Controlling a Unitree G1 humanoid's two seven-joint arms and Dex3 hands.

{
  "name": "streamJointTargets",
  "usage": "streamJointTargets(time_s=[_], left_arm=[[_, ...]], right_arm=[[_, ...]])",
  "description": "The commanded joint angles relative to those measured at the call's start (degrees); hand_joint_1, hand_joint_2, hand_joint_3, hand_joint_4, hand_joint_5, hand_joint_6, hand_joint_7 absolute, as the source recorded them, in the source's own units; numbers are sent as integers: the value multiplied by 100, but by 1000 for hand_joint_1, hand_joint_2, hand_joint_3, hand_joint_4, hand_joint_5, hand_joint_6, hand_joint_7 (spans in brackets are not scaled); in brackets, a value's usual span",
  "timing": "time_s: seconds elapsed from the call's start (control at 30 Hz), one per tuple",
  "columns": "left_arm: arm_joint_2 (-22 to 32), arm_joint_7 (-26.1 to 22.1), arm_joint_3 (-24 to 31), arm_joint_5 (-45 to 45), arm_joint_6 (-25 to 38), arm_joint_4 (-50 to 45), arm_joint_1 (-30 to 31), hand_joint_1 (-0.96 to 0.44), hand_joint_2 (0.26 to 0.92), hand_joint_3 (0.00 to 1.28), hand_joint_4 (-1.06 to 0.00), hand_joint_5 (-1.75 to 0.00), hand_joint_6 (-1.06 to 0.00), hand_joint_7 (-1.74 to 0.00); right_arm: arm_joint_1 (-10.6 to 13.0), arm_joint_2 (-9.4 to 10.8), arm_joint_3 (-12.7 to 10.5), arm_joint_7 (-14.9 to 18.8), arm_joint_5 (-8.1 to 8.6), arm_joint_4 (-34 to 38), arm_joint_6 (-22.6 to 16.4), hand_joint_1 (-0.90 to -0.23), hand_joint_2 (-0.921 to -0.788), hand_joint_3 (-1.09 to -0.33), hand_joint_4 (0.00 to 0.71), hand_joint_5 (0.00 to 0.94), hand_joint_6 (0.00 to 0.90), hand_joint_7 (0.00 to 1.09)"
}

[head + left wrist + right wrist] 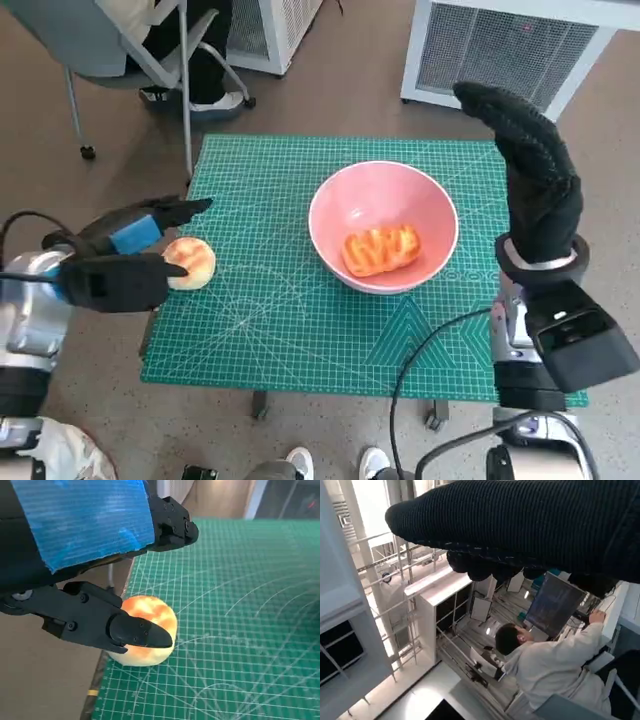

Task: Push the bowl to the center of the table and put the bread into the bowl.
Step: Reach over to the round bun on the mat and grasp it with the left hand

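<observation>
A pink bowl (pixel 330 195) stands right of the middle of the green mat (pixel 280 330), with an orange striped bread (pixel 380 250) lying inside it. A round golden bun (pixel 192 262) sits on the mat at its left edge. My left hand (pixel 125 260) brackets it from the left. The thumb (pixel 135 632) hovers over the bun (pixel 147 630), and the fingers (pixel 170 525) stretch above it without contact. My right hand (pixel 530 170) is raised upright over the table's right edge, right of the bowl, holding nothing. Its glove (pixel 530 525) hangs in the air.
A chair and a person's legs (pixel 190 60) stand beyond the table's far left corner, and a white slatted unit (pixel 500 45) beyond the far right. A black cable (pixel 420 370) loops over the mat's near right. Shoes (pixel 300 465) show by the near edge. A seated person (pixel 550 665) works at a screen.
</observation>
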Motion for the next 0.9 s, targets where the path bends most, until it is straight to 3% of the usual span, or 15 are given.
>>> streamJointTargets(time_s=[0.03, 0.37, 0.63, 0.9], left_arm=[[-72, -28, -225, 196, 97, 276, -200, -312, 894, 10, -75, 0, -220, -8], [-203, -170, -632, 460, 258, 711, -477, -194, 870, 0, -119, -15, -236, -11], [-348, -160, -896, 651, 352, 1169, -706, -51, 901, 9, -234, -17, -347, -29], [-452, 3, -968, 719, 426, 1265, -657, 52, 920, 92, -596, -58, -561, -63]], right_arm=[[132, -48, -35, -67, -74, -37, 65, -584, -921, -715, 320, 3, 61, 636], [138, -61, -37, -145, -168, -38, 24, -582, -921, -714, 322, 4, 61, 635], [125, -57, -36, -177, -214, -33, 27, -581, -921, -715, 321, 3, 61, 635], [101, -44, -24, -138, -168, -5, 41, -595, -921, -712, 321, 3, 62, 635]])
